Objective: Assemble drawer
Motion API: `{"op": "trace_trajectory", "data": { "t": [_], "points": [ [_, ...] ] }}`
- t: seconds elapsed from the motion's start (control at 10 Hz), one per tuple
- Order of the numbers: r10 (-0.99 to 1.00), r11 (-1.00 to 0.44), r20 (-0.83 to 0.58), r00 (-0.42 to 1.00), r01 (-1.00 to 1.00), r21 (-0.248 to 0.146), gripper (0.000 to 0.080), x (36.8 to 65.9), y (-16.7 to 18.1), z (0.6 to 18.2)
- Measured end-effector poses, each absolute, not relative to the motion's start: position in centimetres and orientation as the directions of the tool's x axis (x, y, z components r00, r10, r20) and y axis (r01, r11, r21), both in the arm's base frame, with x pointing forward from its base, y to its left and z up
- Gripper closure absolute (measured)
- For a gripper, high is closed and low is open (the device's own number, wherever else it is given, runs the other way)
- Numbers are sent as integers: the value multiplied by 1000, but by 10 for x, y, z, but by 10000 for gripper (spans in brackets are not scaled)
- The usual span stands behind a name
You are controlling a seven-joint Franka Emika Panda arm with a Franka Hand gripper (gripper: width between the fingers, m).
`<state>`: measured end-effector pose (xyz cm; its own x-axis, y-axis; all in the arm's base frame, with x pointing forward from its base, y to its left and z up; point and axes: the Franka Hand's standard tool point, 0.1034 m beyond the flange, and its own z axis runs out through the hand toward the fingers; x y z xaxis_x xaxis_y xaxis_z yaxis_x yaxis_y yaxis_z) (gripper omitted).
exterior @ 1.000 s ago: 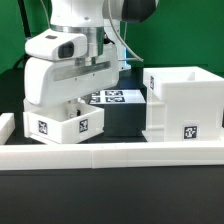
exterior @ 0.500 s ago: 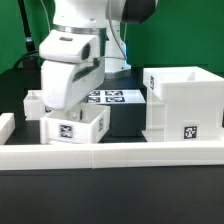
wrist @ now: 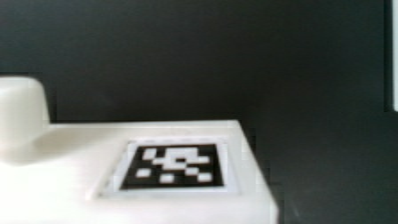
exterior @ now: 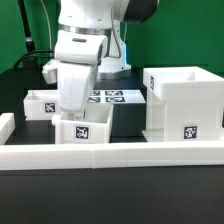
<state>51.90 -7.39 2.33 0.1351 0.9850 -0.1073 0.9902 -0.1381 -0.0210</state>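
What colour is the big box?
The box is white, with a black-and-white tag; best seen in the exterior view.

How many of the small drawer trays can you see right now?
2. One tray sits in front, near the border wall; the other tray lies behind it, toward the exterior view's left. More may be hidden.

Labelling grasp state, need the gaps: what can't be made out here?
- Fingers: exterior view, hidden by the gripper body and front tray wall; open or shut unknown.
- Rear tray: exterior view, partly behind the arm.
- Wrist view: blurred; tag unreadable.
- Casing interior: exterior view, hidden by its own walls.
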Motion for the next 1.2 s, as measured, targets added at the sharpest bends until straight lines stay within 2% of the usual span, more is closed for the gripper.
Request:
{"op": "trace_trajectory", "data": {
  "t": [0.2,0.4,0.6,0.7,0.8,1.0,1.2],
  "points": [
    [990,-105,-98,101,993,-44,757,524,-56,24],
    [990,-109,-97,105,993,-42,757,525,-57,24],
    [990,-110,-93,108,994,-12,757,526,-57,23],
    [990,-110,-93,109,994,-16,757,525,-57,22],
    [990,-106,-88,106,994,9,756,525,-53,20],
    [993,-88,-80,86,996,-21,756,525,-33,19],
    [994,-82,-75,80,996,-22,756,528,-28,20]
  ]
}}
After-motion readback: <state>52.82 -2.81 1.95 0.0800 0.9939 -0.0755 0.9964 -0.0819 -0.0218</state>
